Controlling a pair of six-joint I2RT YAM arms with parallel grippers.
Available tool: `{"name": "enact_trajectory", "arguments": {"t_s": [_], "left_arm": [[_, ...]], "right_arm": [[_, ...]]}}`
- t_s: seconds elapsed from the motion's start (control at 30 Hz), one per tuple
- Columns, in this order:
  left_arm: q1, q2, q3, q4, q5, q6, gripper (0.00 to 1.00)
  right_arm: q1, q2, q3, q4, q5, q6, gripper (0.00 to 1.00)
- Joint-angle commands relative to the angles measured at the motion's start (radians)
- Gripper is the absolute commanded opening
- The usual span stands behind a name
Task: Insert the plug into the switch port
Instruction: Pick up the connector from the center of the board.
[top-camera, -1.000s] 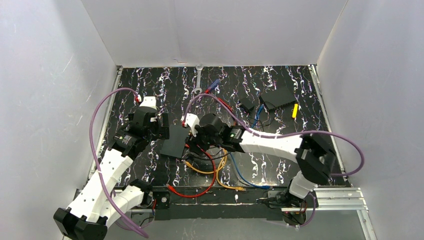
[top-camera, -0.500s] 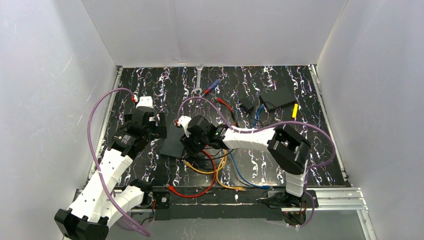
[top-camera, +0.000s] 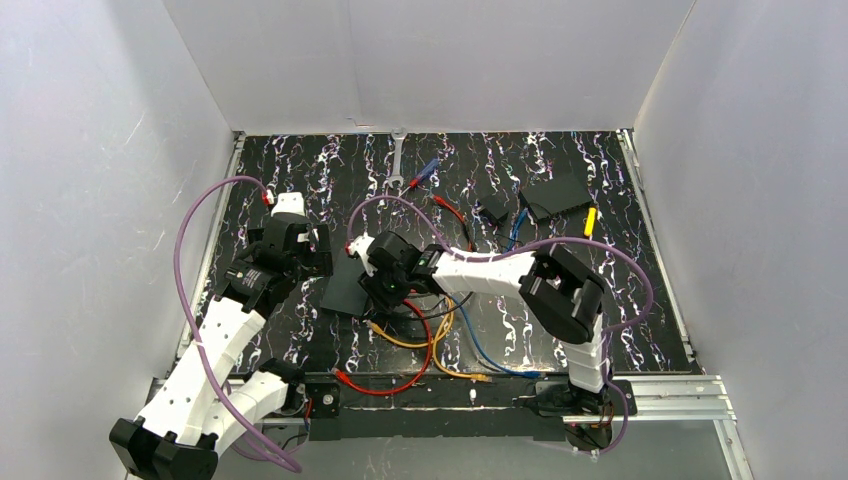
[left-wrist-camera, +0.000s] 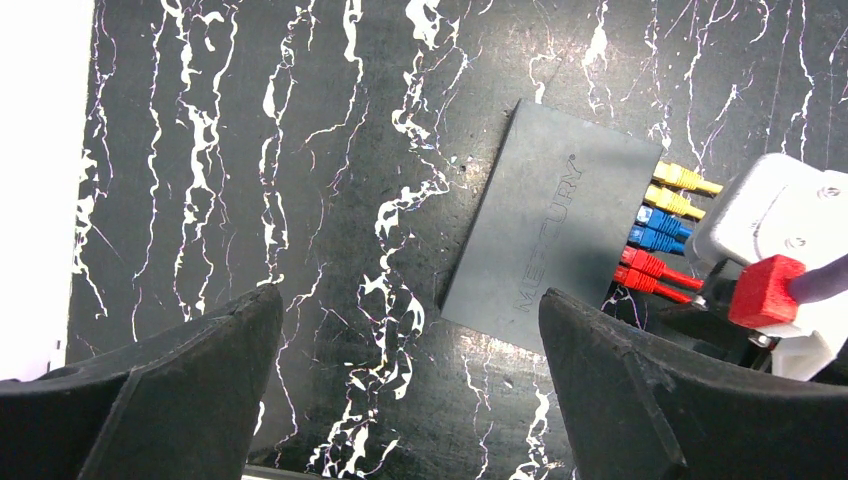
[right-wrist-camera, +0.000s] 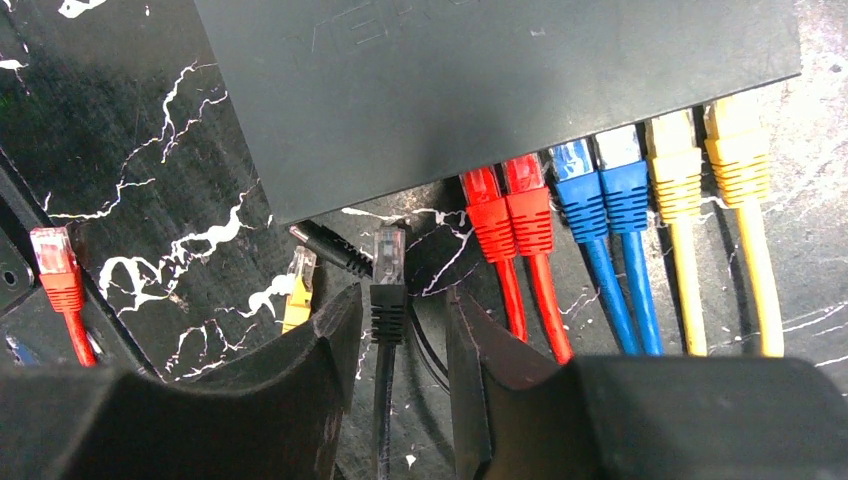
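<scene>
The switch (top-camera: 350, 284) (left-wrist-camera: 560, 225) (right-wrist-camera: 480, 80) is a flat matte-black box on the marbled mat. Two red, two blue and two yellow plugs sit in its port row. A loose black-booted plug (right-wrist-camera: 387, 270) with a clear tip lies just short of the switch's edge, pointing at it. My right gripper (right-wrist-camera: 405, 300) (top-camera: 380, 290) straddles this plug's boot. Its left finger is against the boot and its right finger stands a small gap away, so it is open. My left gripper (left-wrist-camera: 410, 310) (top-camera: 318, 250) hovers wide open and empty over the mat left of the switch.
A loose yellow plug (right-wrist-camera: 297, 290), a loose red plug (right-wrist-camera: 55, 265) and a black barrel connector (right-wrist-camera: 330, 245) lie near the switch. Tangled cables (top-camera: 420, 340) trail toward the near edge. A plain black slab (top-camera: 556, 195), a small black block (top-camera: 493, 210) and a wrench (top-camera: 398, 160) lie at the back.
My right arm has swung left, bringing its gripper up to the switch's port edge, and its jaws have narrowed around the black plug. The left gripper has stayed almost still and open.
</scene>
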Motion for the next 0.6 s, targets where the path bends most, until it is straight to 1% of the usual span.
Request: {"name": "enact_trajectory", "arguments": {"t_s": [0.0, 0.2, 0.3, 0.4, 0.57], "left_arm": [[0.004, -0.013, -0.003, -0.016, -0.010, -0.007, 0.98], [0.005, -0.011, -0.005, -0.016, -0.007, -0.006, 0.98], [0.005, -0.011, -0.004, -0.016, -0.007, -0.006, 0.98], [0.005, -0.009, -0.004, -0.016, -0.007, -0.006, 0.98], [0.006, 0.004, -0.008, -0.014, -0.007, -0.008, 0.98]], "right_arm": [[0.001, 0.017, 0.049, -0.044, -0.023, -0.005, 0.43], [0.004, 0.036, 0.062, -0.065, -0.022, -0.014, 0.41], [0.006, 0.040, 0.065, -0.071, -0.022, -0.017, 0.38], [0.006, 0.039, 0.065, -0.071, -0.021, -0.023, 0.27], [0.006, 0.021, 0.054, -0.058, -0.022, -0.043, 0.02]]}}
